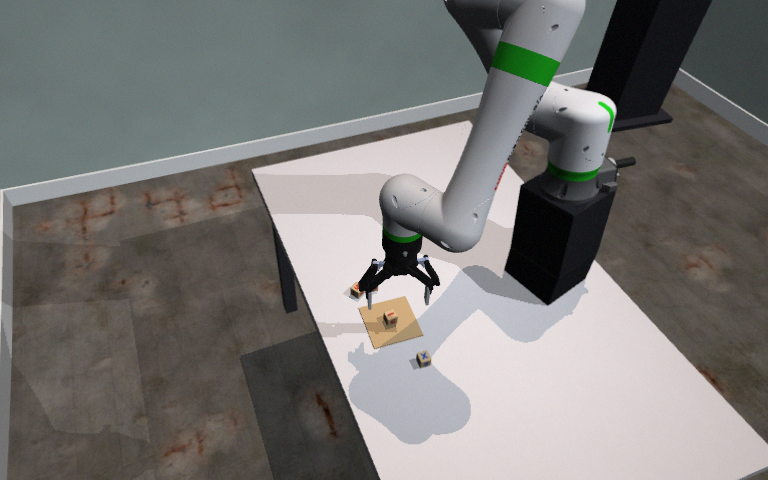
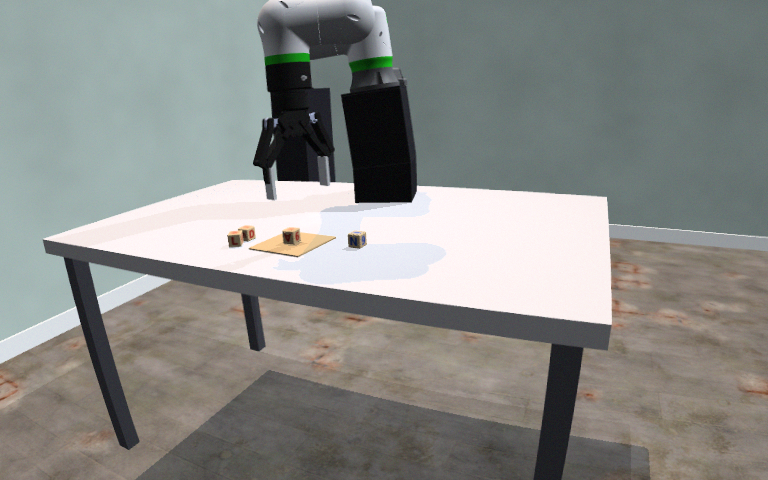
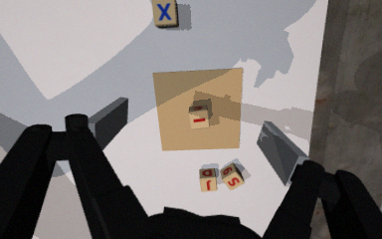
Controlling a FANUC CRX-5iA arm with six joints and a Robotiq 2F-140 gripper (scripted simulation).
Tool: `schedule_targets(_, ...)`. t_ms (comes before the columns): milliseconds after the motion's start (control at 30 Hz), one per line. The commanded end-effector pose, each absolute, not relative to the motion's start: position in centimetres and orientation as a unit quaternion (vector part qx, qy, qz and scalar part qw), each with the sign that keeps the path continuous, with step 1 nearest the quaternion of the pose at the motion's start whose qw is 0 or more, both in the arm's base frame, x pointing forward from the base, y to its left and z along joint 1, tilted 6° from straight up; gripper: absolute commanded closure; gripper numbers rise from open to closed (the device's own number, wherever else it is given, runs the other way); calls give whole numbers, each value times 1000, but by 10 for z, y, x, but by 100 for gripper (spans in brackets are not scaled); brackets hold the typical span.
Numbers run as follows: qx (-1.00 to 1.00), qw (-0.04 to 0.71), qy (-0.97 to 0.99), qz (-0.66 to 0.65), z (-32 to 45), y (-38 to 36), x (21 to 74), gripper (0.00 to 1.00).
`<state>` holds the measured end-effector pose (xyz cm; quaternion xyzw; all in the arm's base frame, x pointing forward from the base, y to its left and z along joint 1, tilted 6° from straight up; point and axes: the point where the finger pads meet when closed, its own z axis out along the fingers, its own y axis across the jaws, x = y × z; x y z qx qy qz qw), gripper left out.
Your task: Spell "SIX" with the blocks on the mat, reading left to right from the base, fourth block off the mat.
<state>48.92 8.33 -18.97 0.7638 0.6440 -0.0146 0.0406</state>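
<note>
The jaws (image 1: 398,299) (image 2: 298,186) are wide and empty above the bench (image 1: 555,380) (image 2: 495,249) (image 3: 133,174). Block I (image 1: 390,319) (image 2: 290,236) (image 3: 199,119) sits on the mat (image 1: 376,339) (image 2: 311,245) (image 3: 173,134), near the centre. S (image 1: 356,290) (image 2: 234,239) (image 3: 233,176) and J (image 1: 374,287) (image 2: 246,233) (image 3: 208,180) are off it, close together; one wide finger could push J while taking S. X (image 1: 424,359) (image 2: 356,239) (image 3: 165,13) is also off; a low carry could displace I.

White rounded arm (image 1: 495,142) (image 2: 328,23) with green bands, dark screw recesses and black tool (image 1: 401,291) (image 2: 298,189) (image 3: 195,121)
</note>
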Motion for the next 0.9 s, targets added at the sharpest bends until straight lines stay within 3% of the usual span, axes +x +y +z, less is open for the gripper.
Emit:
schedule_targets(0, 798, 51, 600, -13, -191, 93, 487, 0)
schedule_targets(867, 955, 52, 291, 5, -200, 153, 469, 0)
